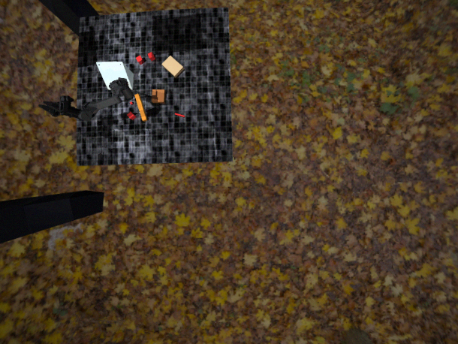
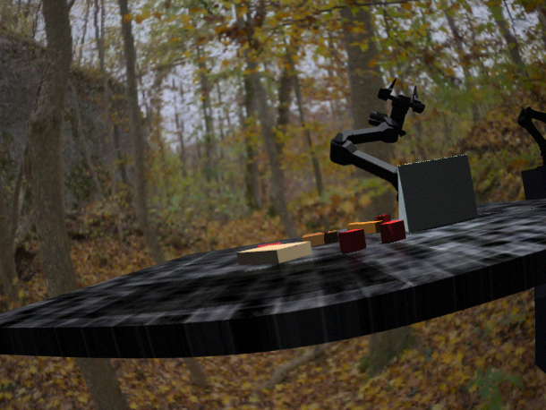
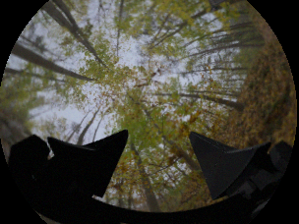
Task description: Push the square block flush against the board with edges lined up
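Seen from the exterior side, the tan, flat rectangular wooden slab (image 1: 172, 65) (image 2: 270, 254), probably the board, lies nearest, its broad face down so that it can be slid. Two red cubes, the left one (image 1: 151, 56) (image 2: 352, 241) and the right one (image 1: 140, 59) (image 2: 393, 232), stand to its right, likely clutter to steer around. Farther back, the copper-brown squarish block (image 1: 161, 96) (image 2: 313, 239), my guess for the square block, rests on the table (image 1: 195, 139) (image 2: 268, 340), well apart from the slab; no side meets and no edge is even. The long orange bar (image 1: 140, 107) (image 2: 363, 227) lies farther right. Beyond the pale leaning panel (image 1: 112, 71) (image 2: 436, 192), the black gripper (image 1: 44, 106) (image 3: 159, 135) (image 2: 405, 84) points skyward, fingers spread and grasping nothing, high enough to disturb neither part. Pushing would need it lowered beside one part.
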`<state>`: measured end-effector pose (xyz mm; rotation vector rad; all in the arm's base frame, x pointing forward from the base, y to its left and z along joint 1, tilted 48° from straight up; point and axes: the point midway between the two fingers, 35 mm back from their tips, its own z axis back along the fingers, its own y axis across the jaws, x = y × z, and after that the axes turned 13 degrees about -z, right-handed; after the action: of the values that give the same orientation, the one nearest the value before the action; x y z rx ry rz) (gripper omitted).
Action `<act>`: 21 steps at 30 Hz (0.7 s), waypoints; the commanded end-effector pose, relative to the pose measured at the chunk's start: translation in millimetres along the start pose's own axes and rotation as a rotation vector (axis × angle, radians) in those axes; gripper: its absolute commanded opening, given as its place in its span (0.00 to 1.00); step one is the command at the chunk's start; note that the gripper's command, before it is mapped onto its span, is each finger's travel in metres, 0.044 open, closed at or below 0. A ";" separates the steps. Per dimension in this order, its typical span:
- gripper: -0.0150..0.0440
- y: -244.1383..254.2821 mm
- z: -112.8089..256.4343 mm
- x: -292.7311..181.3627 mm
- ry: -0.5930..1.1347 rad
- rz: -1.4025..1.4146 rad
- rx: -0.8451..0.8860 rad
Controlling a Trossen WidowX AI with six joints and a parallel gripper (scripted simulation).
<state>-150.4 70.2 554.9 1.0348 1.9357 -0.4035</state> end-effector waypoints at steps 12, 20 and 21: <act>0.40 -46.6 11.3 -6.4 0.033 0.009 -0.195; 0.25 -94.3 35.6 -16.3 0.063 0.025 -0.414; 0.25 -100.1 39.7 -18.0 0.069 0.028 -0.442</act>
<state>-197.9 -8.2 539.4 0.8178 1.9514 0.0049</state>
